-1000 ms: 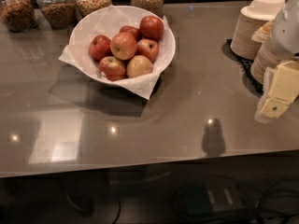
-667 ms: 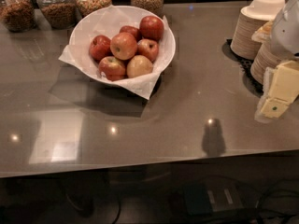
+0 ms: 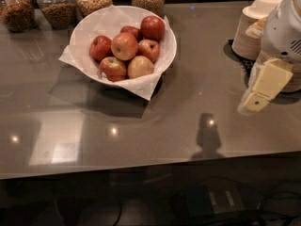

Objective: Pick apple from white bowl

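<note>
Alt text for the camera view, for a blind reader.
A white bowl lined with paper holds a pile of apples, the largest apple in the middle, on a grey counter. The robot's gripper hangs at the right, apart from the bowl, beside stacked paper bowls.

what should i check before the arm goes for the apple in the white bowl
1. The apple lies on top of the pile, uncovered: ok.
2. The white bowl sits upright on the counter: ok.
3. The gripper is above the apple: not ok, it hangs at the right edge, far from the bowl.
4. Room around the apple: not ok, other apples press against it.
5. The gripper is apart from the paper bowl stacks: cannot tell.
</note>
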Motion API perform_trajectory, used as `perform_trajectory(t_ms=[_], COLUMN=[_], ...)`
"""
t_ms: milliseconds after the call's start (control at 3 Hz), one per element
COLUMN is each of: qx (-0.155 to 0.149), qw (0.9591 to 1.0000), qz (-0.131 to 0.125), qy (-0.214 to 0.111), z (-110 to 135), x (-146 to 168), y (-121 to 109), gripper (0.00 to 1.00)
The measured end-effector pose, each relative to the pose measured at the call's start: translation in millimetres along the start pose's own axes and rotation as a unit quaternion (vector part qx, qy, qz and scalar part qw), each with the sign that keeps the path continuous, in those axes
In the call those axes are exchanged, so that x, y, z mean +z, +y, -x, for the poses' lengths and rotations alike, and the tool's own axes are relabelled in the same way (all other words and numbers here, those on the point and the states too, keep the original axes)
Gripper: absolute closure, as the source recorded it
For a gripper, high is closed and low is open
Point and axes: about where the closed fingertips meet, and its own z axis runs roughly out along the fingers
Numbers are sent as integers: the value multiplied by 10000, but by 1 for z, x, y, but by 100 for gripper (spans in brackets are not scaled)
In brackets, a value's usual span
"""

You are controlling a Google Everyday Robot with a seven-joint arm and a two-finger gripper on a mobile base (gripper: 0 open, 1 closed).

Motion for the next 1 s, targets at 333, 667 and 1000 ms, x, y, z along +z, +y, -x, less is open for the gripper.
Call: perform_trajectory(t_ms=[333, 667, 1000], qx=[169, 216, 142], qw=[9976, 9923, 9873], qz=[-224, -435, -514], qy=[-634, -1137, -1498], z=[34, 66, 99], x=[18, 31, 43], y=[-21, -41, -57], gripper=[0, 0, 0])
